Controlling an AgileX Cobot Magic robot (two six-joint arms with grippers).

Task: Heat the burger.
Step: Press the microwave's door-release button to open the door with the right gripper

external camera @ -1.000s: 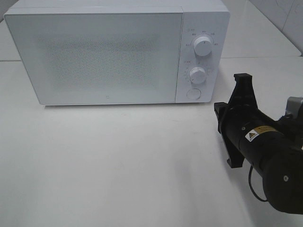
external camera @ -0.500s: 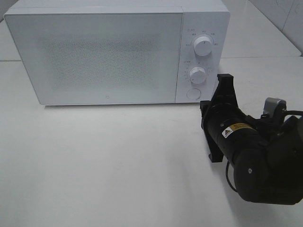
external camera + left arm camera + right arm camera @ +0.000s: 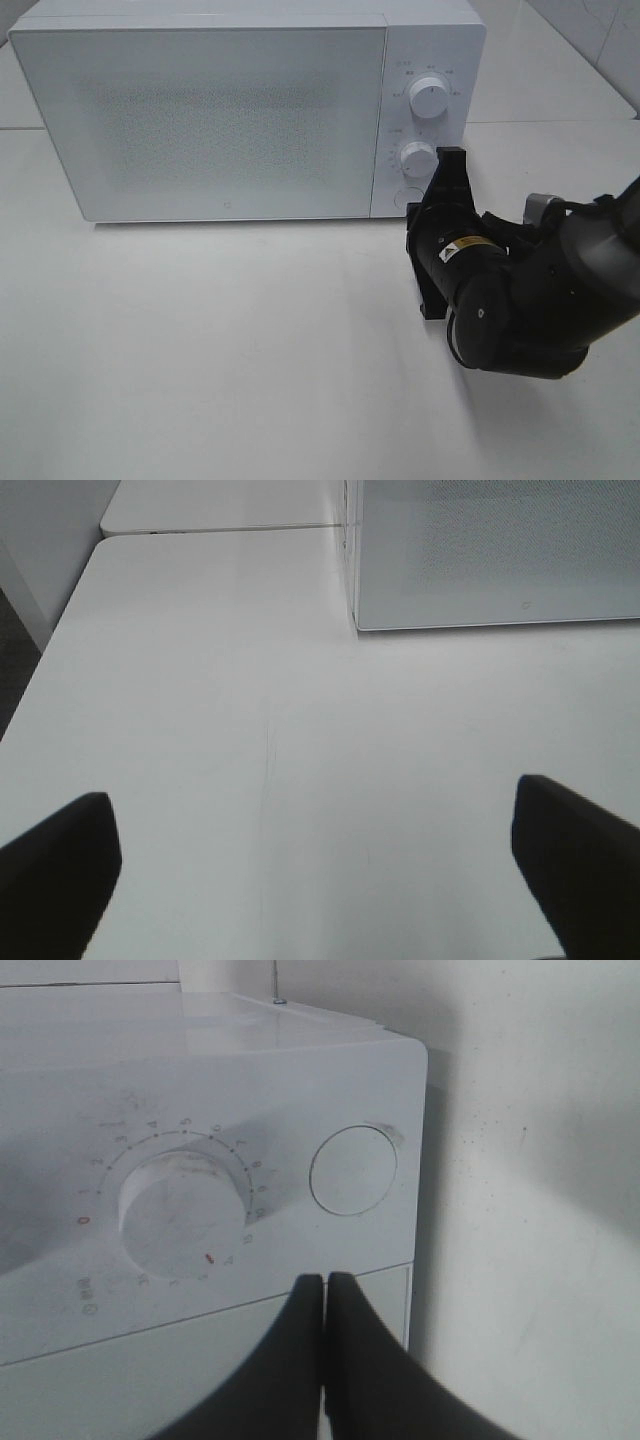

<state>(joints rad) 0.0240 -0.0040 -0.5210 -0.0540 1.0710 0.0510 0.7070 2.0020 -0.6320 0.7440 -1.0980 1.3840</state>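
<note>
- No sight of the burger in any view; possibly behind the shut, frosted door [image 3: 200, 120] of the microwave [image 3: 430, 30], but impossible to confirm.
- Likely step in hand: poking the round button [image 3: 352, 1170] at the foot of the control panel, judged to be the door release.
- Risk of a miss: in the right wrist view the closed tips are not centred on the button but offset toward the lower dial [image 3: 185, 1210]. A straight push from there would land on bare panel or the seam under it.
- Risk of brushing that lower dial, just beside the button, and shifting its setting.
- Risk of shoving the whole microwave back across the smooth white table [image 3: 200, 350] under a hard press, with nothing bracing it.
- Risk of a glancing slip off the button's edge, given the narrow tip and slanted approach.
- Right gripper [image 3: 450, 160]: jaws pressed together with nothing between them, serving as a single poking point. Reaching in from the right, low over the table, slanted up toward the panel. Tip just in front of the button; contact not discernible.
- Left gripper [image 3: 312, 795]: fingers spread wide and empty, hovering over bare table off the microwave's left front corner. Out of the high view.
</note>
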